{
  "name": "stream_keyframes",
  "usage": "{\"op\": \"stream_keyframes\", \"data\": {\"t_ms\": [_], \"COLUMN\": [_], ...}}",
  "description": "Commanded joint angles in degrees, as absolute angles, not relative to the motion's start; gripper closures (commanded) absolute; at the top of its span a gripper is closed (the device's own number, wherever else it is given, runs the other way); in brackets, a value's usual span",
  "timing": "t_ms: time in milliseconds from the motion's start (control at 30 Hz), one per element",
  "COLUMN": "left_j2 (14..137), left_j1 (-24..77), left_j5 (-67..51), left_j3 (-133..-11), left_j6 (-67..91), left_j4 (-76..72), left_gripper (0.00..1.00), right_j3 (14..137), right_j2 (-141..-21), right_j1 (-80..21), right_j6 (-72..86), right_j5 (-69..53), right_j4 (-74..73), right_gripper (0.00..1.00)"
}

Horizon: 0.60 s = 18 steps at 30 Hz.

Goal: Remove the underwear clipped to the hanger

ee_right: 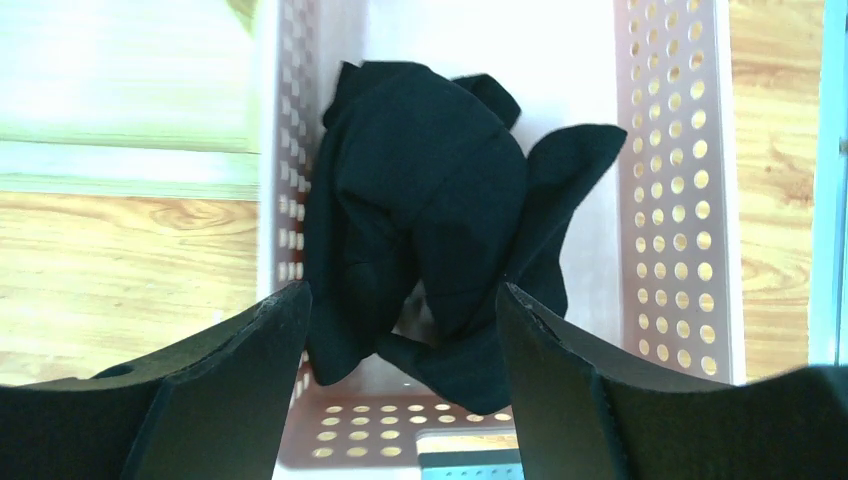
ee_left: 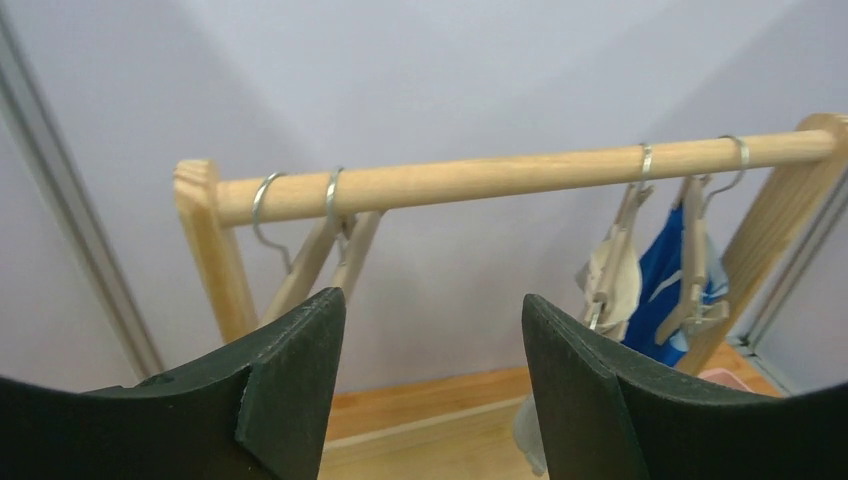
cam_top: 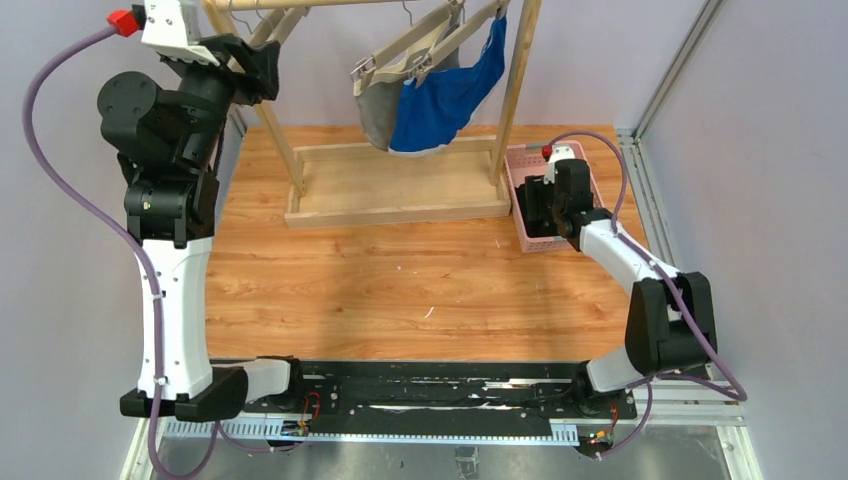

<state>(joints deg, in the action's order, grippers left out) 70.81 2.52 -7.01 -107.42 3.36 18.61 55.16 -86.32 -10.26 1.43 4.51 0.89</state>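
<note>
Black brief (ee_right: 430, 220): crumpled in pink basket (ee_right: 670, 200); the right wrist view shows it best, as the arm partly covers it from above.
Right gripper (ee_right: 400, 290): directly over it, fingers wide apart, empty.
Grey brief (cam_top: 378, 115), blue brief (cam_top: 440, 100): clipped on hangers (cam_top: 395, 55) at the right end of the rail (ee_left: 480, 178).
Left gripper (ee_left: 432, 298): wide open, empty, facing the rail's left half, well apart from both.

i see the wood-grain desk (cam_top: 400, 290) carrying the wooden rack (cam_top: 400, 213) at its far side, a pink basket (cam_top: 522, 160) just beside it.
</note>
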Motion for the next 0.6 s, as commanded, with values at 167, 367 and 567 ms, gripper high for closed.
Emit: {"op": "stream_keyframes", "data": {"t_ms": [167,367,567], "left_j2": [81.35,87.10,92.14], "left_j1": [9.72,11.19,12.58], "left_j5": [-16.86,-23.82,-26.64], "left_j3": [-118.00,-119.70,-123.19], "left_j6": [-1.60,-0.80,-0.57], "left_j4": [22.66,18.23,13.86], "left_gripper": [0.16,0.18,0.21], "right_j3": [55.89,53.95,52.74], "right_j2": [-75.80,-69.58,-67.50], "right_j1": [-14.51,-15.03,-15.16], "right_j6": [-0.32,-0.44,-0.53], "right_j5": [7.92,9.18,9.37], "right_j4": [-4.20,-5.12,-5.30], "right_gripper": [0.30,0.30,0.30]}}
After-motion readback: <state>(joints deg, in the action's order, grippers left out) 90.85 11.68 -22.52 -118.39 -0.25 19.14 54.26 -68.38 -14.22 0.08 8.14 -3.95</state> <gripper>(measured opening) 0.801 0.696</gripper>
